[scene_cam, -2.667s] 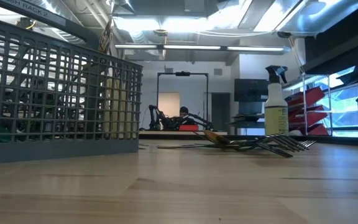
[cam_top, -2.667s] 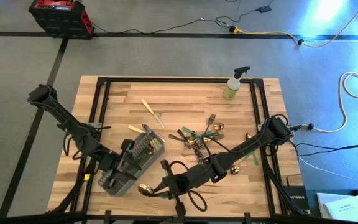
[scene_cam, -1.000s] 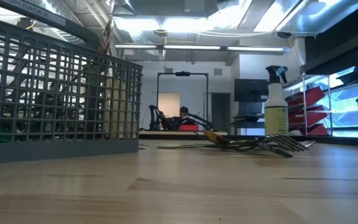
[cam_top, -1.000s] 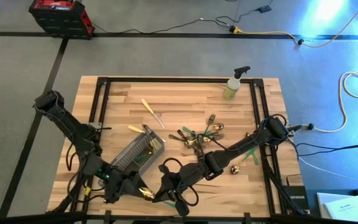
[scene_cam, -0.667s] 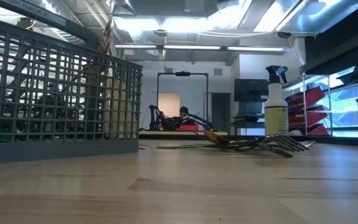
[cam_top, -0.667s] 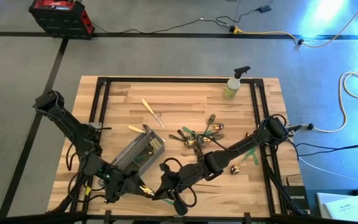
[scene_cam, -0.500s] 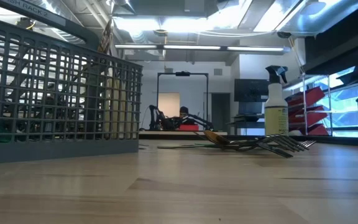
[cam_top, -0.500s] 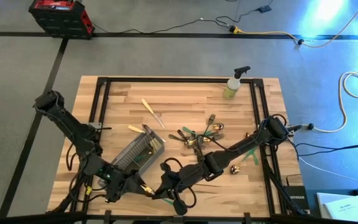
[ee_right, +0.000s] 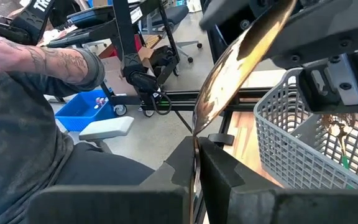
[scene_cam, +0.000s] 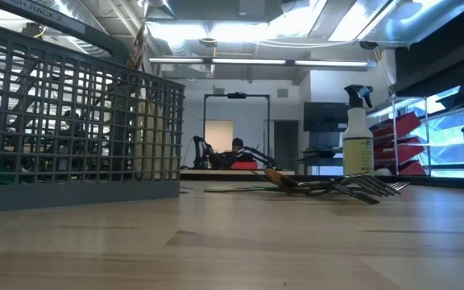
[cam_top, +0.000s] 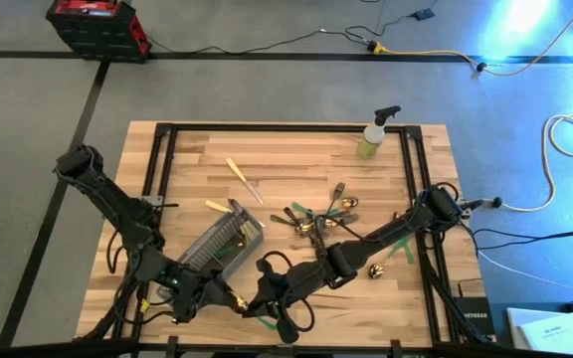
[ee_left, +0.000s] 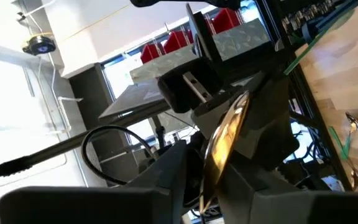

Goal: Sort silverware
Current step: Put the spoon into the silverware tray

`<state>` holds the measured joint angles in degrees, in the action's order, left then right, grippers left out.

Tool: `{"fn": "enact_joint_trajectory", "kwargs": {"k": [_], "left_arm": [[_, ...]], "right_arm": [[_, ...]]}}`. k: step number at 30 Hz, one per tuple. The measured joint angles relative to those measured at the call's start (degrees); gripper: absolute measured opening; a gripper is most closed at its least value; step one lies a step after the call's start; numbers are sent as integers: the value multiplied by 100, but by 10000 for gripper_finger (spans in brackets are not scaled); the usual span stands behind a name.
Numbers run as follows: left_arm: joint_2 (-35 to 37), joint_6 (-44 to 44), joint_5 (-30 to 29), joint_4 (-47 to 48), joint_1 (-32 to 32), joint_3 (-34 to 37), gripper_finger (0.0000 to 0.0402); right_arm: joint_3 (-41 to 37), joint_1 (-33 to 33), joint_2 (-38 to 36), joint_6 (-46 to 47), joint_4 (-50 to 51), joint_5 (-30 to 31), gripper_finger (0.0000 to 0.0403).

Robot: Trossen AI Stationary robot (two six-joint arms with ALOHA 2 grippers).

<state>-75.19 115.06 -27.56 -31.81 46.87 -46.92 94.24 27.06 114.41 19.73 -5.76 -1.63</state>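
A gold spoon [cam_top: 234,301] is held up between both grippers near the table's near edge, just in front of the grey wire-mesh caddy [cam_top: 222,244]. My right gripper [cam_top: 251,300] is shut on its slim handle, and my left gripper [cam_top: 217,295] is closing on its bowl. More silverware [cam_top: 321,219] lies in a loose pile right of the caddy, flat on the wood. A cream-handled knife [cam_top: 244,181] lies apart toward the far side, and one more gold piece [cam_top: 378,268] sits by the right arm. My left gripper is closing on the spoon's gold bowl [ee_left: 224,146], seen edge-on between its two fingers [ee_left: 173,177], coming level from the table's left. The spoon is lifted clear of the table. My right gripper pinches the thin handle [ee_right: 195,146] between its two fingers [ee_right: 219,168], coming from the table's right, along the spoon. The bowl [ee_right: 235,68] sticks out beyond its fingers toward the left gripper.
A yellow-green spray bottle [cam_top: 374,134] stands at the far edge. The caddy [scene_cam: 71,121] fills the left of the low view, with the pile [scene_cam: 337,187] and the bottle [scene_cam: 358,137] behind it. A person's tattooed arm [ee_right: 42,56] shows beyond the near edge.
Before the last second my left gripper came away from over the caddy toward the near edge and met the spoon that my right gripper holds. In the last second both grippers have stayed almost still at the spoon.
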Motion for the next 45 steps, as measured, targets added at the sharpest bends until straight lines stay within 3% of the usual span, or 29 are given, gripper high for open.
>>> {"fn": "enact_joint_trajectory", "kwargs": {"k": [11, 23, 31, 39, 45], "left_arm": [[-77, 82, -490, 2, 4, 1, 6], [-77, 68, -587, -35, 33, 2, 1], [-77, 69, -640, -41, 72, 0, 0], [-77, 78, -640, -37, 76, 0, 0], [-75, -132, -801, -37, 76, 0, 0]], "right_arm": [[0, -45, 0, 112, -18, -3, 0], [0, -51, -26, -1, -64, -195, 17], [0, -51, -109, 117, 65, -510, 83], [-3, -47, -382, -1, 954, -549, 166], [-2, -17, -1100, -156, 1933, 183, 210]]}}
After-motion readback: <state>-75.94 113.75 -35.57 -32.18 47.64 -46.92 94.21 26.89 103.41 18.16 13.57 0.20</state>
